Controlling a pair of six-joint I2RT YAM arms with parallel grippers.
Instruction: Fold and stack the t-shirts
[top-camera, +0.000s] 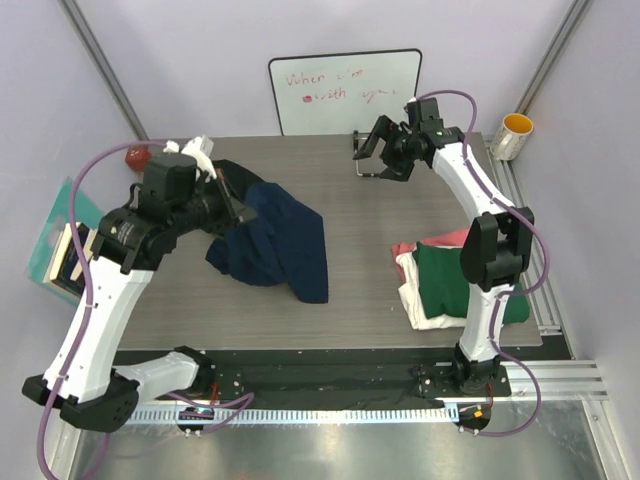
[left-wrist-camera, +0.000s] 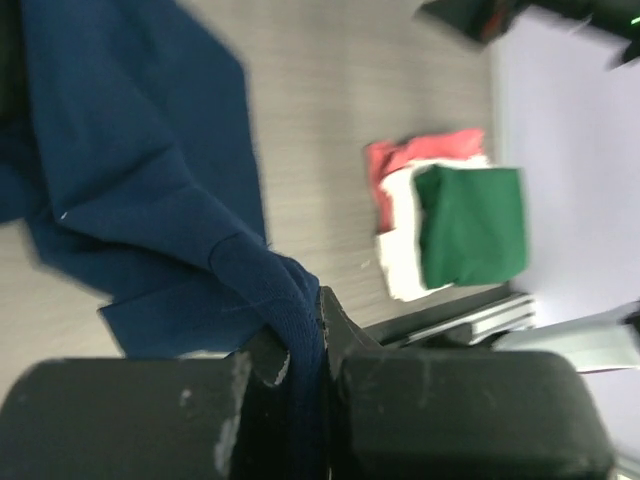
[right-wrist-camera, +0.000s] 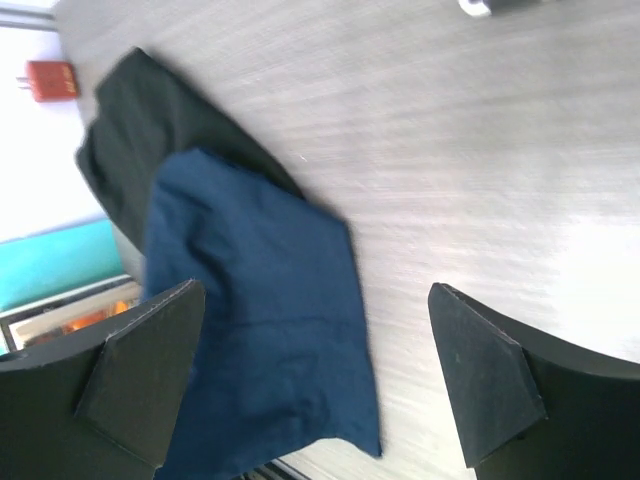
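Observation:
A crumpled navy t-shirt (top-camera: 278, 245) lies left of the table's centre, partly over a black t-shirt (top-camera: 236, 180). My left gripper (top-camera: 240, 205) is shut on a bunched fold of the navy t-shirt (left-wrist-camera: 130, 170), and the cloth is pinched between the fingers (left-wrist-camera: 350, 330). At the right, a stack has a folded dark green t-shirt (top-camera: 440, 280) on top of a cream-white one (top-camera: 425, 312) and a pink-red one (top-camera: 404, 249). My right gripper (top-camera: 372, 155) hangs open over the far middle of the table, holding nothing. Its wrist view looks down on the navy t-shirt (right-wrist-camera: 260, 330) and the black t-shirt (right-wrist-camera: 150, 130).
A whiteboard (top-camera: 345, 90) with red writing leans against the back wall. A yellow cup (top-camera: 513, 135) stands at the far right corner, beside the metal rail. A small red object (top-camera: 137, 156) sits at the far left corner. A teal box (top-camera: 60, 245) lies off the table's left edge.

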